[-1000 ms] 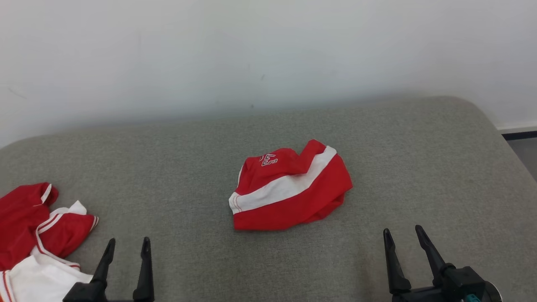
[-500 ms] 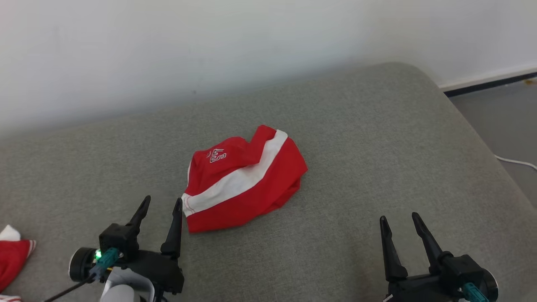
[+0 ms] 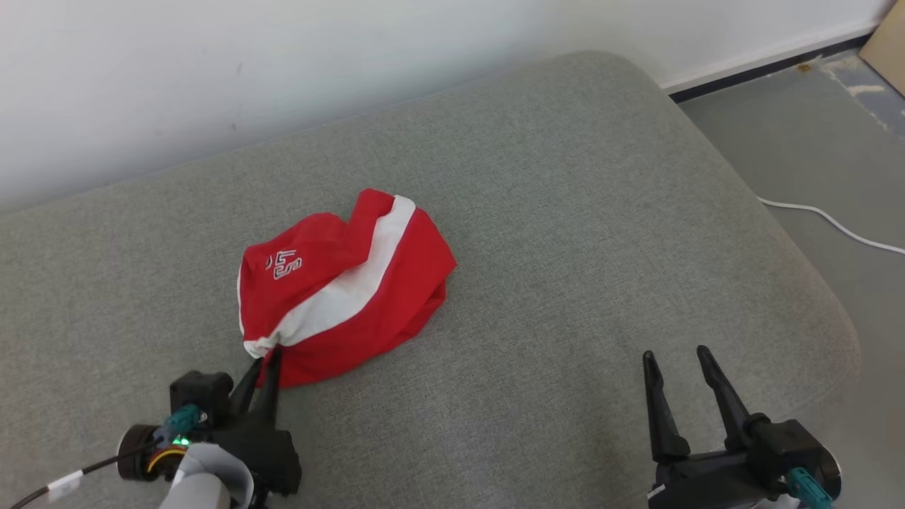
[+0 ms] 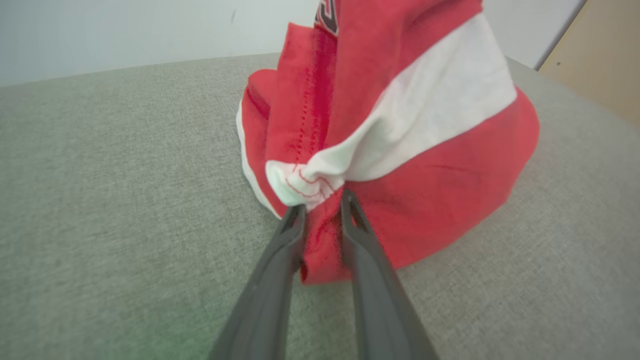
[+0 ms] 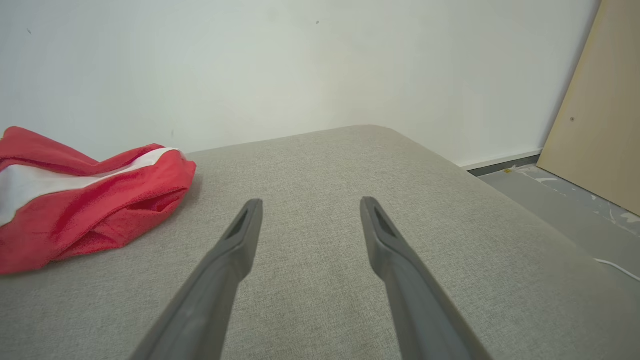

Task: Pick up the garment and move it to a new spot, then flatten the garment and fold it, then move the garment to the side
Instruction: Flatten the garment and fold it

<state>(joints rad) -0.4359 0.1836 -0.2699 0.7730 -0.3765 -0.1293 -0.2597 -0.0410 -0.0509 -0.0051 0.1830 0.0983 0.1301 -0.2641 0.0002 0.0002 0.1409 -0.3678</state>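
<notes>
A crumpled red garment with a white stripe and small lettering lies on the grey cushion, left of centre. My left gripper is shut on the garment's near corner; in the left wrist view its fingers pinch the red and white hem of the garment, which bunches up at the tips. My right gripper hovers open over bare cushion at the lower right, well apart from the cloth. In the right wrist view the garment lies to the left of the open fingers.
A pale wall runs behind the cushion. The cushion's rounded right edge drops to a grey floor with a white cable. A tan board leans at the far right.
The head camera has swung right, so the other clothes at the left have left the picture. My left gripper advanced to the garment's near corner and shut on it. The right gripper stayed open.
</notes>
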